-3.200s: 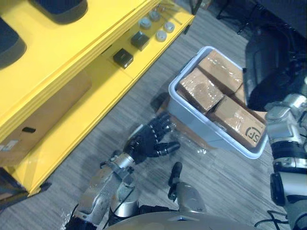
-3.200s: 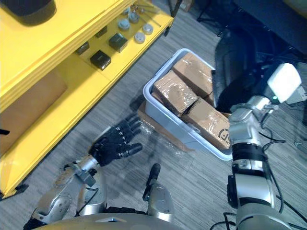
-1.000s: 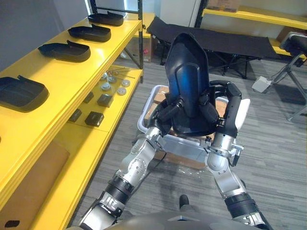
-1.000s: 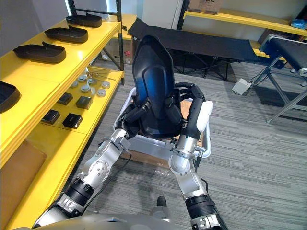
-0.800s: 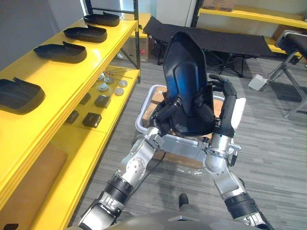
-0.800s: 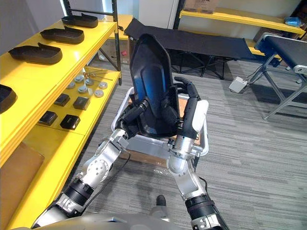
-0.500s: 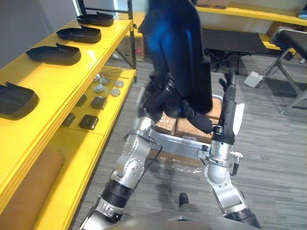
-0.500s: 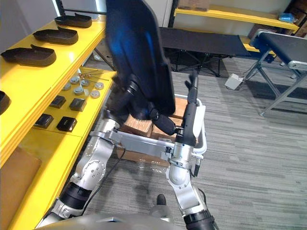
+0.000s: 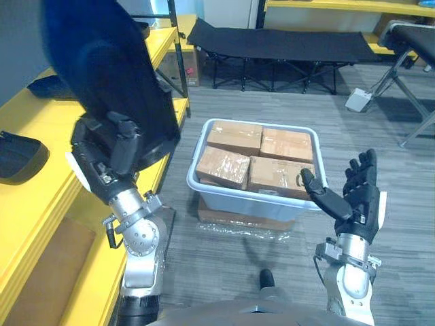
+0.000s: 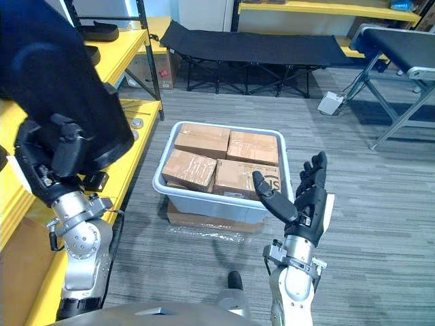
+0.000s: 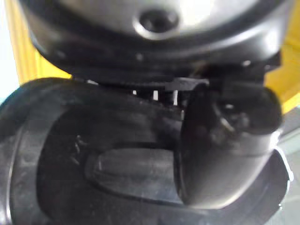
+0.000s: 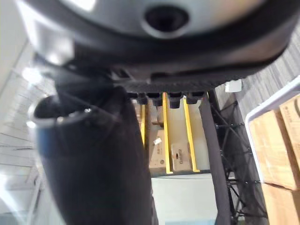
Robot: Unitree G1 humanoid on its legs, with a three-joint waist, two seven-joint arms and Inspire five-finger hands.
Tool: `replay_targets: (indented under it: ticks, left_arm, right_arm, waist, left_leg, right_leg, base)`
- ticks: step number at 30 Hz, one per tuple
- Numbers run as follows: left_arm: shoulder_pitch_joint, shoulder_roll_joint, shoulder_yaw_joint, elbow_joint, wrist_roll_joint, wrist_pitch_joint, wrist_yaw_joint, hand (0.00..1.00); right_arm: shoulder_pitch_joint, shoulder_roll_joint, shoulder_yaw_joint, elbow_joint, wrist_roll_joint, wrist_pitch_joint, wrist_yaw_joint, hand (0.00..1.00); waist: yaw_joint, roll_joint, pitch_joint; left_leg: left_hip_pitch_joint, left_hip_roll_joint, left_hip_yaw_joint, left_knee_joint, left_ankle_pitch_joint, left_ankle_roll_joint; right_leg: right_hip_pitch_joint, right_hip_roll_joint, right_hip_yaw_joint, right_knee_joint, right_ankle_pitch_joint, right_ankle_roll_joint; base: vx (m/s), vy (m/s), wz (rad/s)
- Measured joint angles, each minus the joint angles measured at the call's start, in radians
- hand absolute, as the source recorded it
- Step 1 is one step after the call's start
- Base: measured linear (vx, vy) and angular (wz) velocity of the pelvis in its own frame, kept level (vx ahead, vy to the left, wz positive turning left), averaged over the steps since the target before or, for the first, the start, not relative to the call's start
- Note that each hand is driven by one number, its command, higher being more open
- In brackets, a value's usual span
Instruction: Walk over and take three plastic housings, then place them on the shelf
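- Left eye view: a large glossy black plastic housing [image 9: 102, 75], a curved shell, is held up left of the pale, round-cornered tub [image 9: 245, 201], above the yellow shelf [image 9: 47, 187]. The left hand [image 9: 112, 153] has its fingers clamped round the housing's lower edge. Film-wrapped cardboard boxes [image 9: 234, 136] fill the tub. Another black housing [image 9: 20, 155] lies on the shelf.
- Right eye view: right of the tub, the right hand [image 10: 307, 204] is raised with its fingers spread, holding nothing. Grey striped carpet [image 10: 387, 204] surrounds the tub, and a black folding cot [image 10: 251, 41] stands beyond it.
- Left wrist view: the left thumb [image 11: 215, 154] presses on the housing's smooth dark inside, beside an oval moulding.
- Right wrist view: the right thumb [image 12: 93, 164] is straight, with the tub's rim and boxes past it.
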Motion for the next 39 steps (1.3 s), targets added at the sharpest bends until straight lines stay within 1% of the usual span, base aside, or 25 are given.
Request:
replay_targets:
  ticks: [3,4,6,9,11,12,14,15,18,21,22,23,25,26,27,28,29,31,32,33,34,36,37,38,39]
  left_arm:
    - [0.059,0.006,-0.002,0.000,-0.040,0.000,-0.082,0.00]
    - [0.068,0.006,-0.002,0.000,-0.044,0.000,-0.090,0.00]
    - [0.097,0.011,-0.001,0.000,-0.071,0.000,-0.120,0.00]
    - [0.124,0.012,0.019,-0.018,-0.072,0.000,-0.122,0.00]
    - [0.153,0.012,0.055,-0.058,-0.072,0.000,-0.114,0.00]
    - [0.162,0.012,0.066,-0.070,-0.071,0.000,-0.110,0.00]
    - [0.191,0.010,0.124,-0.111,-0.072,0.000,-0.096,0.00]
    - [0.200,0.009,0.141,-0.123,-0.073,0.000,-0.092,0.00]
    - [0.248,-0.010,0.236,-0.165,-0.109,0.000,-0.091,0.00]
    - [0.290,-0.024,0.289,-0.174,-0.169,0.000,-0.128,0.00]
    - [0.293,-0.024,0.291,-0.174,-0.175,0.000,-0.138,0.00]
    - [0.302,-0.025,0.293,-0.174,-0.196,0.000,-0.172,0.00]
    - [0.309,-0.024,0.296,-0.174,-0.212,0.000,-0.228,0.00]
    - [0.306,-0.023,0.293,-0.174,-0.235,0.001,-0.275,0.00]
    - [0.298,-0.023,0.288,-0.176,-0.242,0.001,-0.344,0.00]
    - [0.299,-0.023,0.289,-0.177,-0.244,0.001,-0.368,0.00]
    - [0.301,-0.023,0.289,-0.180,-0.264,0.001,-0.405,0.00]
    - [0.305,-0.025,0.291,-0.180,-0.276,-0.003,-0.436,0.00]
    - [0.310,-0.025,0.292,-0.182,-0.285,-0.004,-0.449,0.00]
    - [0.312,-0.025,0.291,-0.184,-0.289,-0.006,-0.456,0.00]
    - [0.311,-0.023,0.288,-0.186,-0.301,-0.007,-0.481,0.00]
    - [0.310,-0.018,0.279,-0.195,-0.303,-0.008,-0.514,0.00]
    - [0.310,-0.009,0.262,-0.195,-0.308,-0.007,-0.548,0.00]
    - [0.309,-0.006,0.254,-0.195,-0.308,-0.007,-0.561,0.00]
    - [0.302,0.003,0.239,-0.195,-0.308,-0.006,-0.578,0.00]
  right_arm:
    - [0.002,-0.001,0.002,0.039,-0.001,0.006,0.044,1.00]
    - [0.001,-0.001,0.004,0.049,-0.001,0.010,0.051,1.00]
    - [-0.003,-0.007,0.026,0.083,0.000,0.027,0.063,1.00]
    - [-0.028,-0.030,0.075,0.113,0.000,0.044,0.076,1.00]
    - [-0.072,-0.060,0.137,0.141,-0.012,0.061,0.098,1.00]
    - [-0.084,-0.066,0.150,0.149,-0.023,0.066,0.104,1.00]
    - [-0.130,-0.088,0.200,0.178,-0.063,0.082,0.112,1.00]
    - [-0.141,-0.091,0.211,0.182,-0.065,0.084,0.116,1.00]
    - [-0.192,-0.102,0.238,0.192,-0.084,0.085,0.118,1.00]
    - [-0.246,-0.128,0.236,0.195,-0.091,0.085,0.105,1.00]
    - [-0.256,-0.130,0.232,0.195,-0.090,0.085,0.102,1.00]
    - [-0.273,-0.130,0.222,0.194,-0.087,0.085,0.094,1.00]
    - [-0.278,-0.124,0.214,0.191,-0.084,0.086,0.087,1.00]
    - [-0.272,-0.120,0.203,0.187,-0.084,0.086,0.086,1.00]
    - [-0.264,-0.116,0.171,0.180,-0.084,0.097,0.085,1.00]
    - [-0.264,-0.115,0.163,0.180,-0.089,0.105,0.085,1.00]
    - [-0.257,-0.113,0.152,0.180,-0.099,0.117,0.084,1.00]
    - [-0.243,-0.103,0.149,0.180,-0.105,0.127,0.085,1.00]
    - [-0.235,-0.089,0.148,0.180,-0.109,0.132,0.085,1.00]
    - [-0.229,-0.081,0.145,0.180,-0.108,0.132,0.087,1.00]
    - [-0.213,-0.068,0.136,0.180,-0.107,0.131,0.089,1.00]
    - [-0.182,-0.063,0.118,0.172,-0.106,0.131,0.095,1.00]
    - [-0.144,-0.060,0.094,0.154,-0.099,0.131,0.109,1.00]
    - [-0.128,-0.057,0.086,0.146,-0.098,0.131,0.110,1.00]
    - [-0.108,-0.049,0.071,0.139,-0.096,0.127,0.112,1.00]
  waist:
    - [0.005,0.014,0.003]
    - [0.007,0.014,0.003]
    - [0.025,0.014,0.003]
    - [0.048,0.015,0.004]
    - [0.077,0.015,0.005]
    - [0.086,0.016,0.005]
    - [0.117,0.015,0.009]
    - [0.123,0.014,0.010]
    - [0.168,0.013,0.015]
    - [0.190,0.010,0.027]
    - [0.195,0.009,0.032]
    - [0.196,0.008,0.036]
    - [0.194,0.005,0.037]
    - [0.179,0.000,0.039]
    - [0.166,0.001,0.049]
    - [0.172,0.003,0.054]
    - [0.185,0.010,0.059]
    - [0.201,0.019,0.066]
    - [0.198,0.021,0.068]
    - [0.196,0.020,0.068]
    - [0.190,0.016,0.070]
    - [0.180,0.004,0.072]
    - [0.158,-0.008,0.075]
    - [0.143,-0.011,0.074]
    - [0.121,-0.014,0.073]
  left_leg:
    - [-0.004,0.000,-0.008,0.001,0.000,0.000]
    - [-0.006,0.000,-0.012,0.001,0.000,0.001]
    - [-0.013,0.000,-0.040,0.003,0.001,0.002]
    - [-0.027,-0.001,-0.080,0.003,0.003,0.006]
    - [-0.038,0.000,-0.124,0.002,0.015,0.004]
    - [-0.038,0.000,-0.134,0.002,0.017,0.003]
    - [-0.040,0.000,-0.179,0.004,0.021,0.002]
    - [-0.043,0.000,-0.189,0.004,0.021,0.003]
    - [-0.071,-0.001,-0.242,0.026,0.021,0.003]
    - [-0.093,-0.009,-0.301,0.055,0.022,0.002]
    - [-0.096,-0.011,-0.312,0.058,0.022,0.003]
    - [-0.118,-0.019,-0.347,0.062,0.025,0.009]
    - [-0.148,-0.029,-0.352,0.071,0.042,0.029]
    - [-0.176,-0.036,-0.315,0.083,0.067,0.043]
    - [-0.200,-0.036,-0.255,0.093,0.102,0.039]
    - [-0.205,-0.038,-0.247,0.094,0.110,0.039]
    - [-0.210,-0.039,-0.241,0.089,0.121,0.041]
    - [-0.209,-0.039,-0.243,0.086,0.124,0.041]
    - [-0.208,-0.039,-0.237,0.087,0.123,0.041]
    - [-0.208,-0.039,-0.224,0.088,0.123,0.041]
    - [-0.208,-0.044,-0.218,0.090,0.118,0.046]
    - [-0.210,-0.064,-0.218,0.090,0.112,0.055]
    - [-0.214,-0.100,-0.241,0.089,0.113,0.066]
    - [-0.221,-0.116,-0.257,0.090,0.114,0.068]
    - [-0.230,-0.139,-0.288,0.095,0.122,0.067]
  right_leg:
    - [0.004,-0.001,-0.009,-0.001,-0.001,0.001]
    - [0.006,-0.001,-0.014,-0.002,-0.001,0.001]
    - [0.027,-0.005,-0.044,-0.011,-0.002,0.002]
    - [0.048,-0.009,-0.086,-0.019,-0.004,0.003]
    - [0.068,-0.010,-0.131,-0.019,-0.009,0.002]
    - [0.075,-0.010,-0.141,-0.019,-0.011,0.002]
    - [0.111,-0.010,-0.193,-0.020,-0.020,0.002]
    - [0.118,-0.010,-0.205,-0.020,-0.023,0.002]
    - [0.142,-0.010,-0.262,-0.020,-0.033,0.003]
    - [0.176,-0.010,-0.316,-0.014,-0.049,0.003]
    - [0.183,-0.009,-0.327,-0.012,-0.053,0.002]
    - [0.196,-0.010,-0.363,-0.005,-0.073,0.000]
    - [0.209,-0.017,-0.412,0.001,-0.090,0.001]
    - [0.223,-0.023,-0.451,0.003,-0.104,-0.001]
    - [0.239,-0.031,-0.504,0.019,-0.111,-0.002]
    - [0.244,-0.033,-0.514,0.025,-0.114,-0.001]
    - [0.248,-0.036,-0.530,0.037,-0.124,0.002]
    - [0.249,-0.039,-0.535,0.058,-0.142,0.007]
    - [0.245,-0.048,-0.533,0.081,-0.161,0.012]
    - [0.243,-0.053,-0.529,0.095,-0.168,0.013]
    - [0.238,-0.060,-0.502,0.118,-0.194,0.018]
    - [0.206,-0.064,-0.407,0.174,-0.252,0.023]
    - [0.177,-0.058,-0.280,0.239,-0.328,0.013]
    - [0.170,-0.051,-0.238,0.258,-0.354,0.006]
    - [0.170,-0.039,-0.190,0.280,-0.379,-0.008]
  base:
    - [0.00,0.003,0.05]
    - [-0.01,-0.004,0.18]
    - [-0.01,-0.008,0.33]
    - [-0.02,-0.011,0.45]
    - [-0.01,-0.019,0.51]
    - [0.00,-0.019,0.53]
    - [-0.01,-0.017,0.54]
    - [-0.01,-0.011,0.55]
    - [-0.01,0.000,0.48]
    - [-0.01,0.004,0.49]
    - [-0.02,-0.004,0.74]
    - [-0.03,-0.005,0.72]
    - [-0.03,0.000,0.91]
    - [0.00,0.013,1.47]
    - [0.00,0.021,1.36]
    - [-0.01,0.030,1.10]
    - [-0.02,0.018,0.41]
    - [-0.01,0.001,0.25]
    - [-0.01,0.001,0.12]
    - [-0.01,0.011,0.10]
    - [-0.01,0.022,0.13]
    - [0.00,0.021,0.31]
    - [0.02,-0.004,0.55]
    - [0.04,-0.039,0.85]
    - [0.05,-0.052,0.75]
